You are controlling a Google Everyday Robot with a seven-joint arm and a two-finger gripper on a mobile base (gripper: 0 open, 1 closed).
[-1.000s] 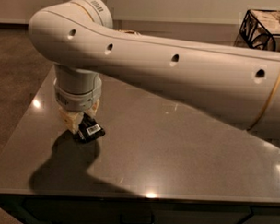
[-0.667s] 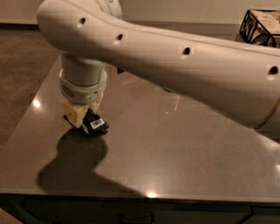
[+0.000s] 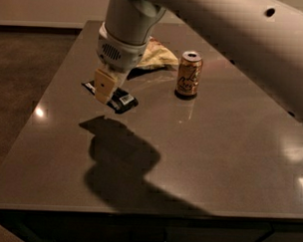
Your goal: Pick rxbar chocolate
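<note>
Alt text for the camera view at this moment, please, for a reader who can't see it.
The robot's gripper is at the black rxbar chocolate, raised above a dark table, covering part of the bar. Farther back on the table lie a crinkled chip bag and, apart from it, an upright gold drink can.

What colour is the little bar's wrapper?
The rxbar chocolate is black with a white label, camera view; the gripper is right over it.
</note>
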